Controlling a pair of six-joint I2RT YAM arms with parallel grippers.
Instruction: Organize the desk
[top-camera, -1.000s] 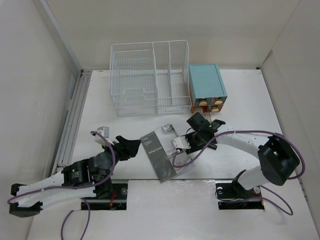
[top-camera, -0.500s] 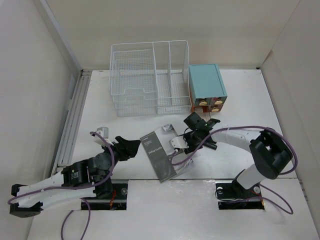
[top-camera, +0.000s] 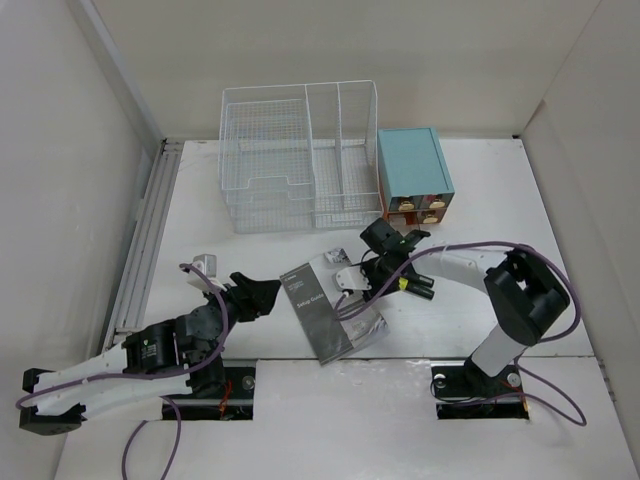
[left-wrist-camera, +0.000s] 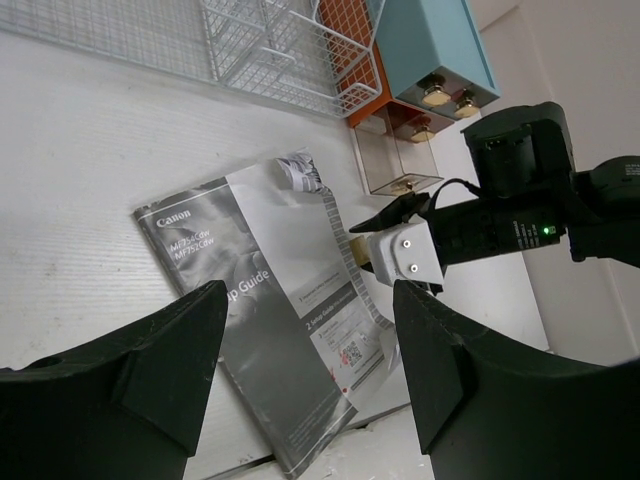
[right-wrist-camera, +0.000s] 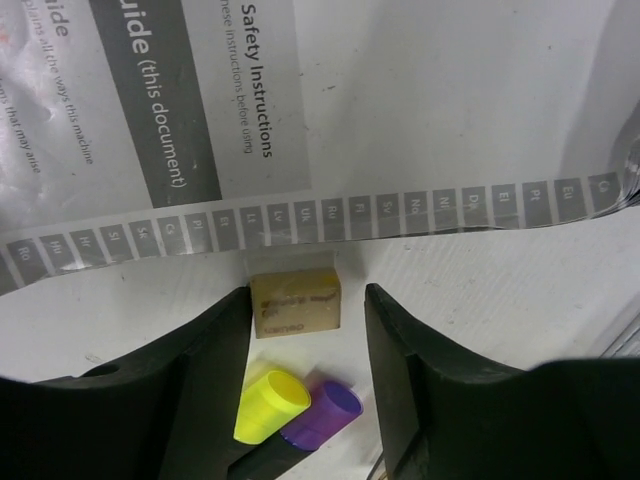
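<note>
The white desk (top-camera: 480, 200) carries a grey printer setup guide (top-camera: 320, 305) at its middle. My right gripper (top-camera: 358, 272) is low at the guide's right edge. In the right wrist view it (right-wrist-camera: 306, 295) stands open, its fingers either side of a small tan eraser (right-wrist-camera: 296, 303) without touching it. A yellow-capped marker (right-wrist-camera: 270, 405) and a purple-capped marker (right-wrist-camera: 322, 415) lie between the fingers below the eraser in that view. My left gripper (top-camera: 258, 296) is open and empty, just left of the guide (left-wrist-camera: 270, 310).
A white wire-mesh rack (top-camera: 300, 160) stands at the back, and a teal box (top-camera: 412, 170) with orange drawers sits to its right. One drawer (left-wrist-camera: 395, 150) is pulled out. Walls close in both sides.
My right gripper has moved left and slightly back, onto the guide's right edge, and its jaws have widened a little. The left arm has not moved.
</note>
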